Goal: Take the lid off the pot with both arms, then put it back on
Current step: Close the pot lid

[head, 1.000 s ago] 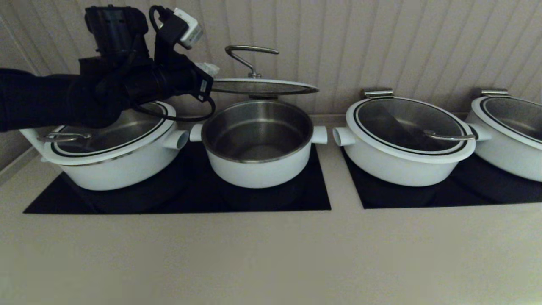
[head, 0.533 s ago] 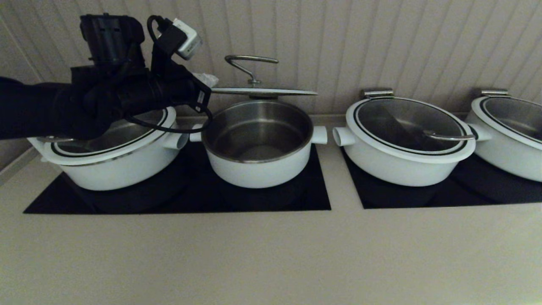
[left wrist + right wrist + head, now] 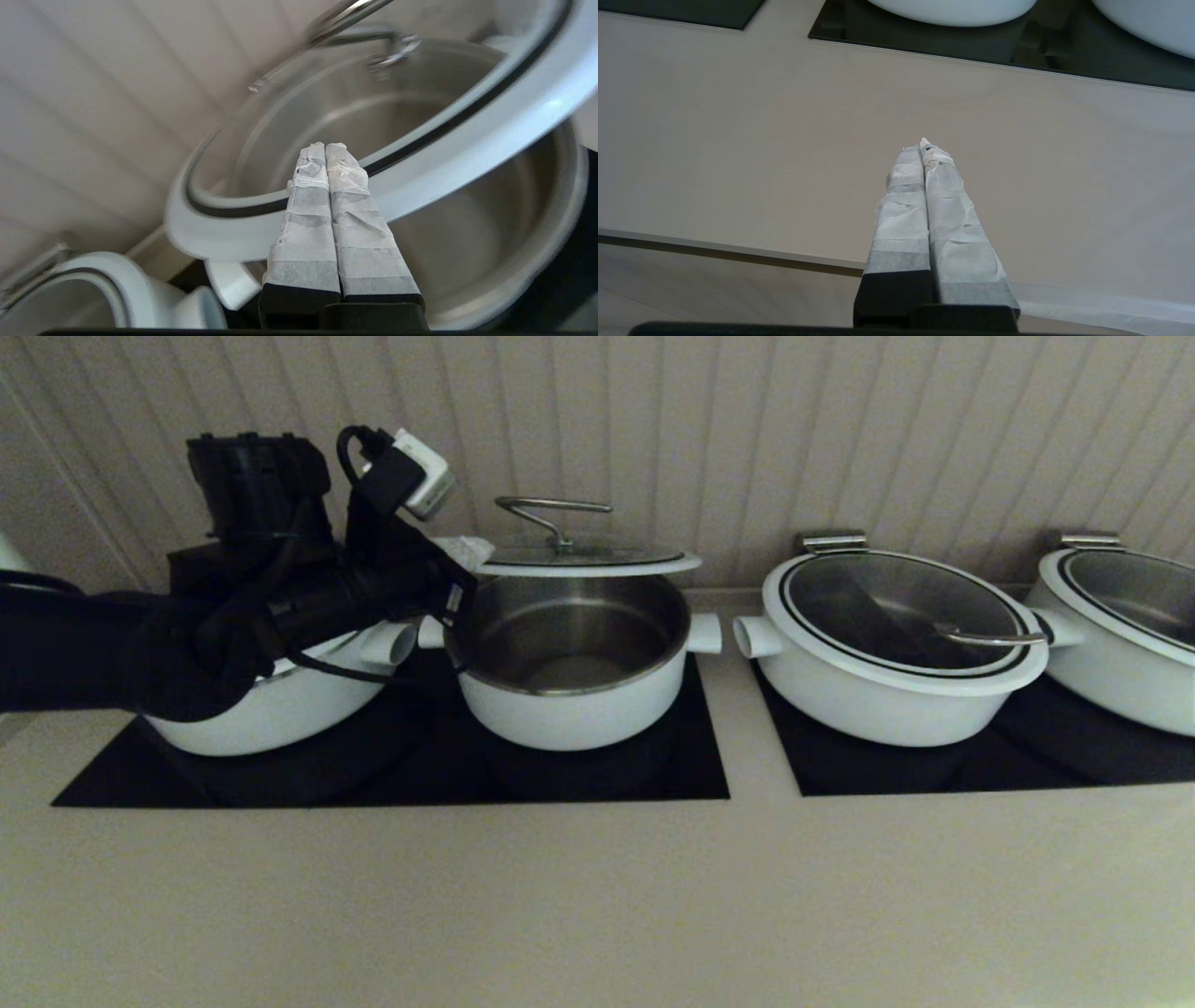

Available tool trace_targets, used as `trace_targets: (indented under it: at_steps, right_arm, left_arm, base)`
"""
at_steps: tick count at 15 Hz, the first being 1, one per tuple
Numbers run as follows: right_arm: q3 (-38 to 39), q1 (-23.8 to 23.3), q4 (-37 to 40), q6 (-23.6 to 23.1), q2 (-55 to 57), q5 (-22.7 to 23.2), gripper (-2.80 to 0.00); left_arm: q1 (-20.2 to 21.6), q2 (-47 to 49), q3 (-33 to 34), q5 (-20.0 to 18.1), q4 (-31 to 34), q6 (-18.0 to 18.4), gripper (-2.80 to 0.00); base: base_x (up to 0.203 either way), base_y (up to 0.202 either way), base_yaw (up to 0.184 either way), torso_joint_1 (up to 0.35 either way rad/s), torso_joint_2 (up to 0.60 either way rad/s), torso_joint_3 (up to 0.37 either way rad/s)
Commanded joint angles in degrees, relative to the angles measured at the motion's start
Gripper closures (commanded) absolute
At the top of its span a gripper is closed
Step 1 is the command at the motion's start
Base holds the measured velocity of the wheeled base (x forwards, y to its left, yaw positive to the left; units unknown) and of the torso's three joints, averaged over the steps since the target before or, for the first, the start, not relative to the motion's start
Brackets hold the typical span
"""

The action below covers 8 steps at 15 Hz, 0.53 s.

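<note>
The lid (image 3: 588,558) hangs just above the pot (image 3: 571,663), tilted with its near edge raised, its far edge near the rear rim and the steel mouth open below. It's glass in a white rim: stiff, breakable, likely fairly heavy and slick, so the rim edge or the steel handle (image 3: 553,510) are the places to hold. The left gripper (image 3: 325,148) lies against the rim's left edge, taped fingers pressed tight together, not gripping it. The taped fingertips show in the head view beyond the black wrist. The right gripper (image 3: 923,145) sits well away over bare counter (image 3: 738,140), fingers closed on nothing. A wide pot (image 3: 280,695) on the left is half covered by the arm; its lid can't be made out.
</note>
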Motion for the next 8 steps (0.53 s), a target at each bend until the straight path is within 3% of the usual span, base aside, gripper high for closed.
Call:
trace_targets:
  at_steps: [1,8]
  right_arm:
    - [0.0,0.0,0.0,-0.1,0.1,0.0,0.00]
    - [0.0,0.0,0.0,-0.1,0.0,0.0,0.00]
  left_arm:
    - [-0.2,0.1,2.5,0.0,-1.9,0.1,0.00]
    - [-0.2,0.2,6.6,0.0,-3.6,0.2,0.00]
  base:
    - [0.000,0.000,0.000,0.000,0.00,0.000]
    - [0.000,0.000,0.000,0.000,0.00,0.000]
